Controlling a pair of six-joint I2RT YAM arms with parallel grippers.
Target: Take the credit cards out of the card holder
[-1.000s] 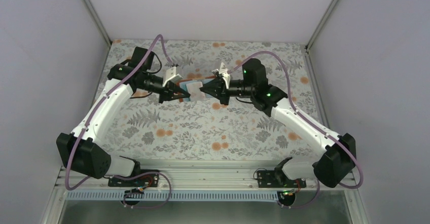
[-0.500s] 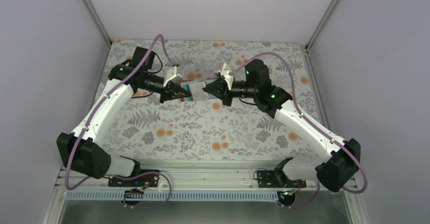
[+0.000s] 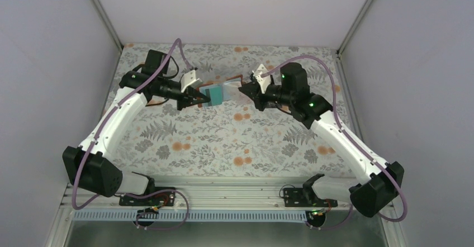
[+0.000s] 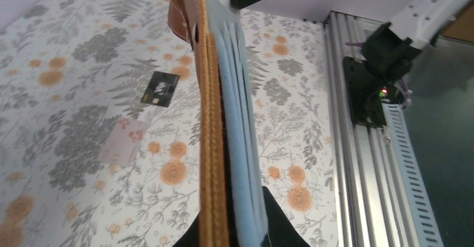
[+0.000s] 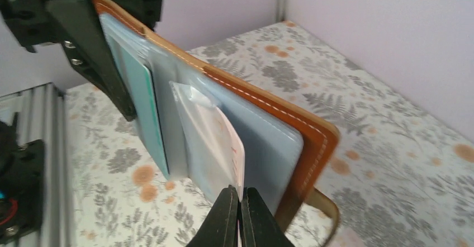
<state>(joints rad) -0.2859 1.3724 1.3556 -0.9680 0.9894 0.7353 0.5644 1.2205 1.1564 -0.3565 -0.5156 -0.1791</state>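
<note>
Rust-brown leather on the outside, pale blue-grey on the inside: that's the card holder (image 4: 211, 146), and it's up in the air off the surface (image 4: 290, 118), standing on edge and folded open between the two arms. The left gripper (image 3: 197, 98) is clamped on one end of it, a finger on each side. A teal card (image 5: 146, 107) sits in a pocket right next to those fingers, so that one isn't out. The right gripper (image 5: 241, 202) comes in from the opposite side with its fingers pressed tight together, the tips right at the lower edge of a clear sleeve (image 5: 207, 135) that sticks out of the holder's inside. Honestly can't tell if it's actually got the sleeve nipped or is just touching it. Down on the surface below the left gripper, on the leather side of the holder, two cards lie flat and apart from each other: the pale pink card (image 4: 123, 142) nearer the gripper and the black card (image 4: 160, 89) further out ahead of it.
</note>
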